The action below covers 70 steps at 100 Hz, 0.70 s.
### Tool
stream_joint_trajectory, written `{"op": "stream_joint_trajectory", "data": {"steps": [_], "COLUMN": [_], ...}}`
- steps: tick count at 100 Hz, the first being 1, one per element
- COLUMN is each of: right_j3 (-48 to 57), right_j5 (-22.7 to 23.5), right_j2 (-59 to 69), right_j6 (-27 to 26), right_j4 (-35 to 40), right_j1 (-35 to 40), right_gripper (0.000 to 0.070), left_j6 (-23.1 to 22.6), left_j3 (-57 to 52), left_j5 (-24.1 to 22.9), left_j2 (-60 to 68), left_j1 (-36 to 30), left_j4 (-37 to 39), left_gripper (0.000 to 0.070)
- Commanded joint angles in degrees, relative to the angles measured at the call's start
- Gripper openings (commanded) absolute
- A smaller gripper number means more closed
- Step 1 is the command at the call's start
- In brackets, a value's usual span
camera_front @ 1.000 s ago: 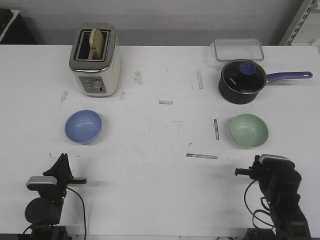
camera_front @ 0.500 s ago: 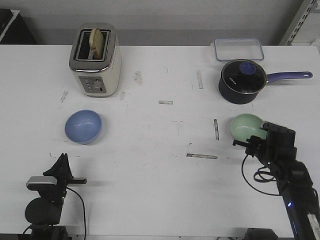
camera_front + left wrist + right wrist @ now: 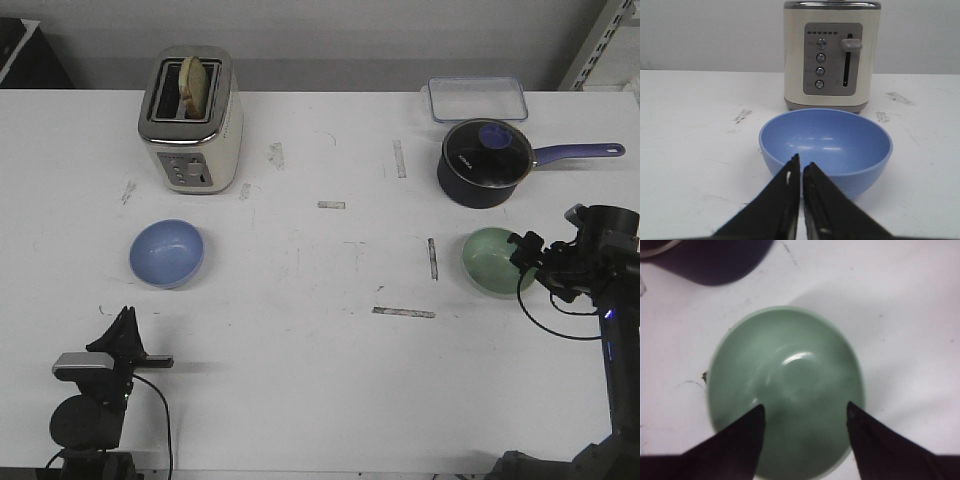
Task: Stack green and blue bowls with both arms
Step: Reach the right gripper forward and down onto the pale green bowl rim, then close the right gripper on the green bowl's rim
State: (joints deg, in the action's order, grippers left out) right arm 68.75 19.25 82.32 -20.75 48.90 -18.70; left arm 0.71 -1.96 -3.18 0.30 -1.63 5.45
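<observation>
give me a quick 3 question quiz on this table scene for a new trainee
1. True or false: the pale mint green round bowl already sits inside the matte periwinkle blue round bowl.
2. Which gripper has its fingers spread over a bowl? A) the left gripper B) the right gripper C) neither
3. Fill in: directly behind the blue bowl stands a cream and steel ____ with bread in one slot.

Key
1. False. The bowls sit far apart on the white table, blue on the left, green on the right.
2. B. It is open over the green bowl; the left gripper is shut, short of the blue bowl.
3. toaster
</observation>
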Motion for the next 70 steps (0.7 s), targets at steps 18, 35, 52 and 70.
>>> {"op": "stream_joint_trajectory", "data": {"steps": [18, 35, 52, 70], "right_j3": [0.9, 0.9, 0.9, 1.0], "right_j5": [1.5, 2.0, 2.5, 5.0], "right_j2": [4.4, 4.4, 4.4, 4.2], "right_j6": [6.0, 6.2, 6.3, 6.2], "right_j4": [3.3, 1.9, 1.2, 0.3], "right_j1": [-3.1, -4.0, -4.4, -5.0], "right_gripper": [0.0503, 0.0503, 0.0505, 0.0505], "left_j6": [-0.7, -0.7, -0.7, -0.7], "left_j3": [1.2, 1.2, 1.2, 1.2], "left_j5": [0.0, 0.0, 0.0, 0.0], "left_j2": [-0.1, -0.1, -0.1, -0.1], "left_j1": [0.1, 0.1, 0.1, 0.1], "left_j4": [0.6, 0.6, 0.6, 0.6], "left_gripper": [0.0003, 0.0003, 0.0003, 0.0003]}}
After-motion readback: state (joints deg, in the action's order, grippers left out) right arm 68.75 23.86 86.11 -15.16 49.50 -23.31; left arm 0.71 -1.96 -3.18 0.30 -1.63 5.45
